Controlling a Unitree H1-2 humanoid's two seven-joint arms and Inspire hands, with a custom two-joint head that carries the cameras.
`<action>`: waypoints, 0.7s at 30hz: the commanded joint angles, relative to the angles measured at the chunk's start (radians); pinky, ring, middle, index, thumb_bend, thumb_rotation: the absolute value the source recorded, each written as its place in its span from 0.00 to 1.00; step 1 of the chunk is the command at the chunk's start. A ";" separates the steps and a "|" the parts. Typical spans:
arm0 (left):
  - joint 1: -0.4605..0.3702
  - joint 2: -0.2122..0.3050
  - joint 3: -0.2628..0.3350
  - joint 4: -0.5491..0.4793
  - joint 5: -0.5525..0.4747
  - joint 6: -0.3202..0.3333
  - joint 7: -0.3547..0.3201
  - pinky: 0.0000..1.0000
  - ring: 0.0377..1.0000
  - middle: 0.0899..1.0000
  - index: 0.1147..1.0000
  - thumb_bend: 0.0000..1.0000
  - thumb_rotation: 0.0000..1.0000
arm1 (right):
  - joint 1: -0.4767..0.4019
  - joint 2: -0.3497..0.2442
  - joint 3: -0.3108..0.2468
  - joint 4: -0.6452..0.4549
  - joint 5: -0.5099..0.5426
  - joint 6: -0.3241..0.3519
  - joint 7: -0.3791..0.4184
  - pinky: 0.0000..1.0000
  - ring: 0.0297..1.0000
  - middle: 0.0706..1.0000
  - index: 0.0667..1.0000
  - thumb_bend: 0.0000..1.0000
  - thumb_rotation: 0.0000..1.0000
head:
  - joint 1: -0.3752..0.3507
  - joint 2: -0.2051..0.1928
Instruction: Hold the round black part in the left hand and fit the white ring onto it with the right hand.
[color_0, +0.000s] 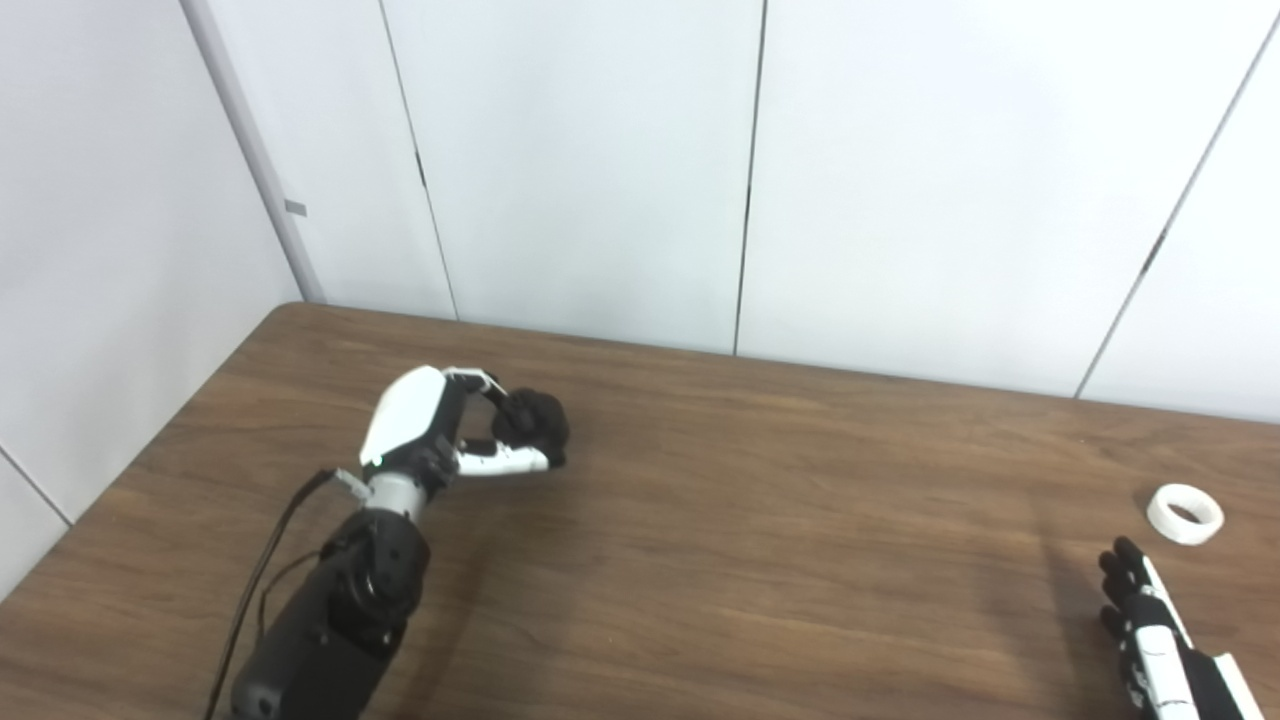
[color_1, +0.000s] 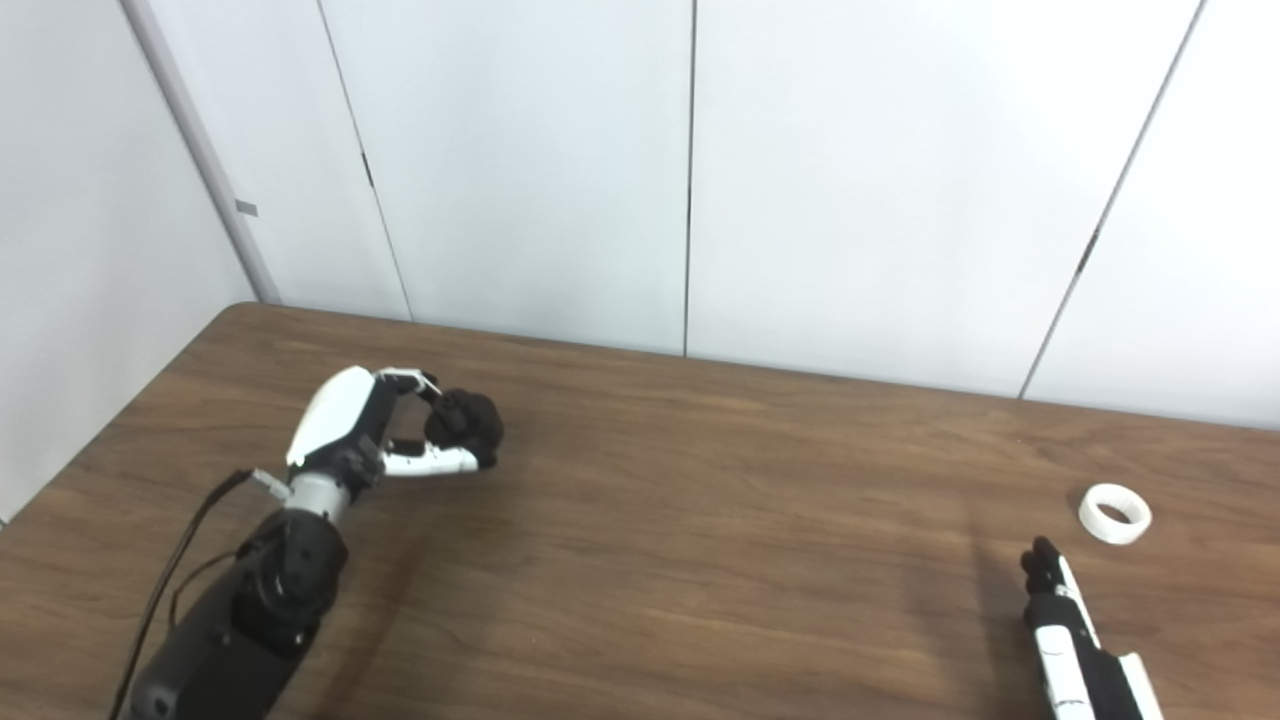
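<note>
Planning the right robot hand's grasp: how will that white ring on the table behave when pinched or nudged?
The white ring lies flat, so it probably won't roll unless tipped onto its edge. It looks small and thin-walled, so likely light and apt to slide on the smooth table.

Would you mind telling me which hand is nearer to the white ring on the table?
Right. The right hand sits just short of the white ring, not touching it. The left hand is far across the table, closed on the round black part.

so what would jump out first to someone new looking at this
The left hand, over the table's left side, curled around the round black part. Then the small white ring lying alone far right, just beyond the right hand, whose fingers reach toward it without touching.
</note>
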 joint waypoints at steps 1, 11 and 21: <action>-0.002 0.007 -0.012 -0.074 0.045 -0.004 -0.002 0.90 0.88 0.79 0.42 0.52 0.05 | -0.019 0.003 0.000 -0.026 -0.002 -0.029 -0.008 1.00 1.00 0.98 1.00 0.47 1.00 | -0.004 0.004; 0.094 -0.048 -0.103 -0.278 0.122 -0.027 -0.107 1.00 0.90 0.79 0.42 0.52 0.05 | -0.036 0.023 0.006 -0.009 -0.006 -0.046 -0.015 1.00 0.99 0.96 1.00 0.50 1.00 | -0.057 0.033; 0.152 -0.077 -0.200 -0.317 0.274 -0.131 -0.112 1.00 0.90 0.79 0.42 0.52 0.06 | -0.042 0.055 0.027 -0.035 -0.052 -0.015 -0.036 1.00 0.97 0.94 1.00 0.53 1.00 | -0.115 0.068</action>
